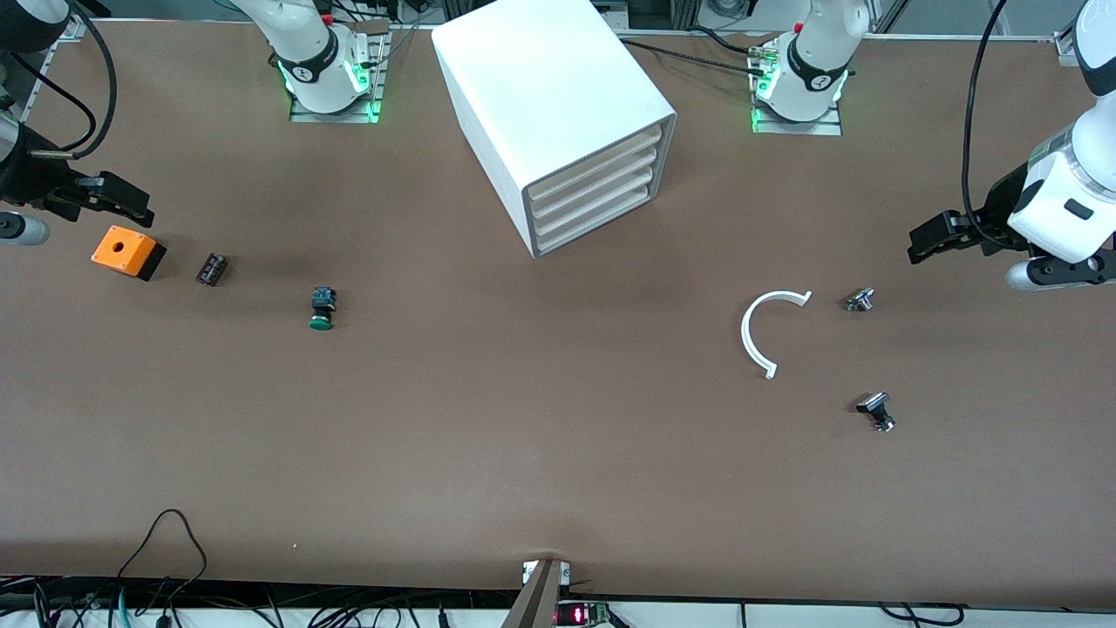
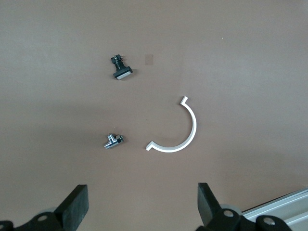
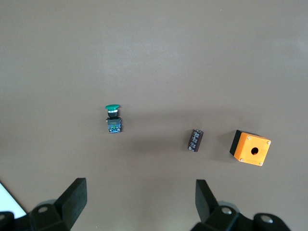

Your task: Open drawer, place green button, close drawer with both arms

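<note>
The white cabinet (image 1: 558,113) stands between the two arm bases with all its drawers shut; the drawer (image 1: 595,218) is the bottom one. The button (image 1: 322,310) (image 3: 113,119), with a green cap and a black-blue body, lies on its side toward the right arm's end of the table, nearer to the front camera than the cabinet. My right gripper (image 1: 139,208) (image 3: 139,199) hangs open and empty over the table by the orange box. At the left arm's end, my left gripper (image 1: 920,244) (image 2: 143,204) is also open and empty, above the table near the knobs.
An orange box (image 1: 127,251) (image 3: 250,147) and a black ribbed block (image 1: 211,269) (image 3: 195,140) lie beside the button. A white curved strip (image 1: 767,331) (image 2: 175,127) and two silver-black knobs (image 1: 860,299) (image 1: 876,412) lie toward the left arm's end. Cables run along the front edge.
</note>
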### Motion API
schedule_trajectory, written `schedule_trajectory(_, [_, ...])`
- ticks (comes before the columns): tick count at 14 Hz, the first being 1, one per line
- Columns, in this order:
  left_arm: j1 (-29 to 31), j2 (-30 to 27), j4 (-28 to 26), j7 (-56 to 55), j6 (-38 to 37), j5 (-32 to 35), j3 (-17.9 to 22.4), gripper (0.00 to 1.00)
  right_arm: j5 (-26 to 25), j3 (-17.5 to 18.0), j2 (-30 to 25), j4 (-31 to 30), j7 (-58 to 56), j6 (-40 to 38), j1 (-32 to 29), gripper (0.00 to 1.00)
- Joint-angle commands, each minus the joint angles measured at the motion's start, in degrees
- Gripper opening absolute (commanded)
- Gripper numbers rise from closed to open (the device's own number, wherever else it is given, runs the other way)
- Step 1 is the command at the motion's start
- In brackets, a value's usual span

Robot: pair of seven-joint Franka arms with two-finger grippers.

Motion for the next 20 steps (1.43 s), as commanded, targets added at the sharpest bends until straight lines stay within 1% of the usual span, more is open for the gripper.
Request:
schedule_trajectory(1, [0.25, 0.14, 0.63, 0.57, -0.48, 0.45, -0.32, 1.00, 1.09, 0.07, 0.14, 0.73, 0.30, -0.32, -0.29, 1.00])
schedule_trajectory(5, [0.17, 0.05, 0.63, 0.92, -0.74, 0.97, -0.94, 1.00, 1.62, 0.34, 1.37, 0.56, 0.49, 0.30, -0.11, 1.00])
schedule_trajectory(7, [-0.01, -0.04, 0.72, 0.92, -0.74, 0.98, -1.11, 1.00, 1.79, 0.25, 3.56, 0.47, 0.49, 4.24, -0.28, 1.00])
schedule_trajectory(11, [-0.36, -0.12, 0.89, 0.92, -2.84, 1.15, -1.82, 1.00, 1.88, -0.28, 7.60, 0.38, 0.57, 6.79, -0.73, 1.00])
schedule_trajectory(13, [-0.36, -0.04, 0.98, 1.09, -2.59, 1.06, -1.30, 1.00, 1.97, -0.19, 9.10, 0.56, 0.57, 8.12, -0.64, 1.00])
schedule_trajectory(19, [-0.45, 0.23, 0.89, 0.83, -2.15, 2.03, -1.73, 1.00, 1.97, -0.01, 13.14, 0.82, 0.57, 10.84, -0.29, 1.00])
schedule_trajectory(20, [-0.45, 0.23, 0.98, 0.83, -1.36, 1.86, -1.64, 1.00, 1.79, 0.25, 14.89, 0.91, 0.49, 11.98, -0.20, 1.00])
